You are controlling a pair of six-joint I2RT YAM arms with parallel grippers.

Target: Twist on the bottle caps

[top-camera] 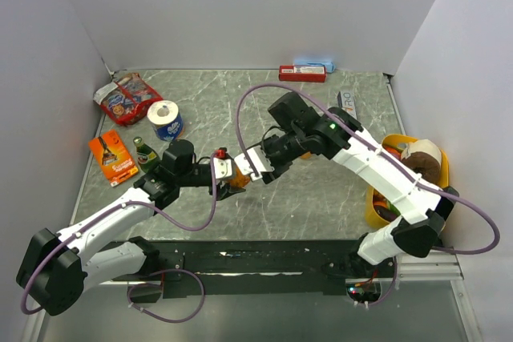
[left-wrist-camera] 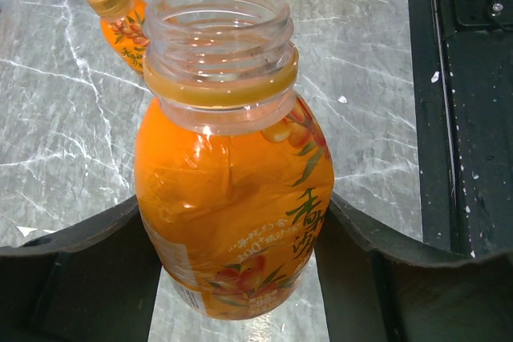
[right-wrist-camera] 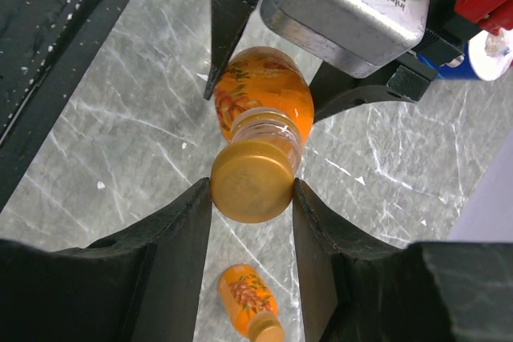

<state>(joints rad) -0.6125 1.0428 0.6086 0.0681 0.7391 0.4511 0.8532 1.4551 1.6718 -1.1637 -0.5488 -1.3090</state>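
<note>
Left gripper (left-wrist-camera: 240,258): closed on the belly of an orange bottle (left-wrist-camera: 232,190), one dark finger on each side, label facing the wrist camera.
Held bottle: upright in the wrist view, its clear threaded neck open, an orange ring below the threads.
Right gripper (right-wrist-camera: 252,190): pinching an orange cap (right-wrist-camera: 251,180) by its rim between both fingers.
Cap to neck: right at the bottle's mouth – whether it touches the threads I cannot tell.
Meeting point: the two grippers come nose to nose near the middle of the marble table (top-camera: 321,198), close to its near side.
Second bottle (right-wrist-camera: 244,294): standing on the marble just beside them, capped.
Near edge: black strip (left-wrist-camera: 465,118) runs close alongside the held bottle.
Left side: toilet-paper roll (top-camera: 165,119), green bottle (top-camera: 144,152) and snack packets (top-camera: 112,158) crowd the wall.
Right side: yellow basket (top-camera: 373,206) under the right arm.
Open room: bare marble from the grippers to the far wall – only a red box (top-camera: 302,73), a blue pack and a white box there.
</note>
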